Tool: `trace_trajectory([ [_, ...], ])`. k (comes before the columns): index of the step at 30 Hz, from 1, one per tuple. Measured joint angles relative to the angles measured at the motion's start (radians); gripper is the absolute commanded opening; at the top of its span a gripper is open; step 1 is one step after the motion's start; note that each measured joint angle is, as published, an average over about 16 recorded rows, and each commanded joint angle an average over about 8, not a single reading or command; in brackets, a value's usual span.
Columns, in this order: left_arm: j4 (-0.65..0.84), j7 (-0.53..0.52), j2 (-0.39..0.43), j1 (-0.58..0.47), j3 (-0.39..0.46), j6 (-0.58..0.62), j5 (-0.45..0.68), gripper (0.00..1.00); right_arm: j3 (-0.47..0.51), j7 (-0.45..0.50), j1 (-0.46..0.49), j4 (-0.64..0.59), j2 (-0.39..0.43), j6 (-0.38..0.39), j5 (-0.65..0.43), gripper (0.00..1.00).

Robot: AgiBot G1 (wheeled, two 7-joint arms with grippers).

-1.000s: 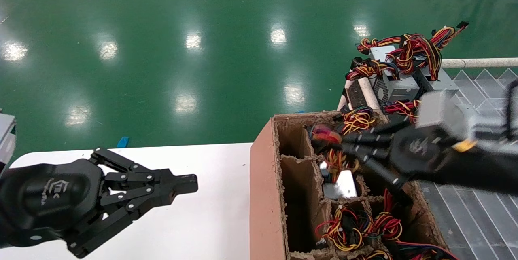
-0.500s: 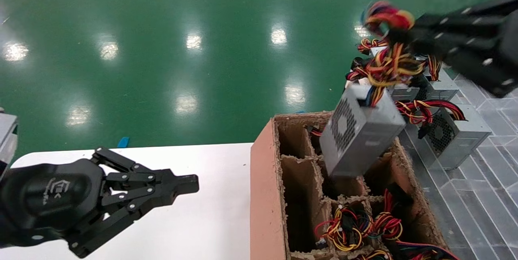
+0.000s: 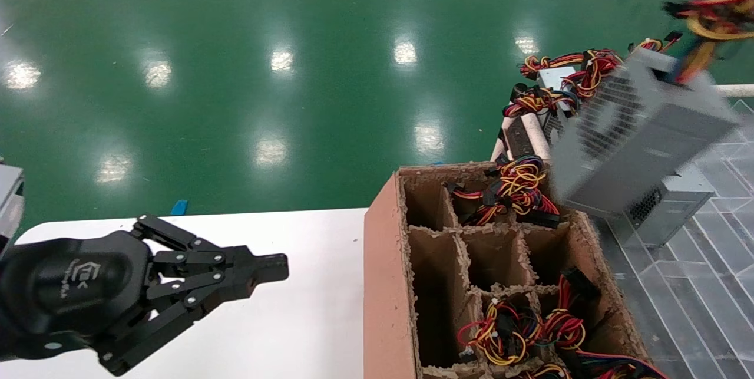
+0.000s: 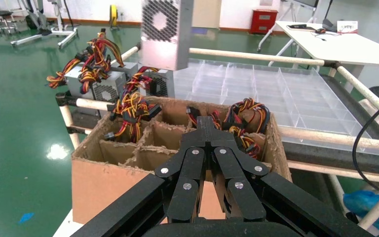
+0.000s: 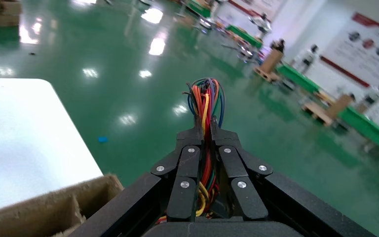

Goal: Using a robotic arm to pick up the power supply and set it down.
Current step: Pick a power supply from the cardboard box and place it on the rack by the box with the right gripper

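The left hand hangs over the white surface, its fingers clenched together on nothing, pointing right toward the cardboard box. That divided box holds wire bundles in its far and near compartments. To its right, the power supply hangs tilted in the air above the box's far right corner, dangling from its wires, which the right hand grips between its fingers. More grey units lie behind, on the right.
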Motion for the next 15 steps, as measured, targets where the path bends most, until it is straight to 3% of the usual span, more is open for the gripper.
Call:
trace_trajectory([
  [8, 0.0, 0.0, 0.0, 0.0, 0.0, 0.0, 0.0, 0.0, 0.012, -0.018, -0.117, -0.079, 0.081, -0.003, 0.021, 0.0],
  [15, 0.0, 0.0, 0.0, 0.0, 0.0, 0.0, 0.0, 0.0, 0.011, -0.069, -0.24, -0.155, 0.091, 0.01, 0.05, 0.0],
])
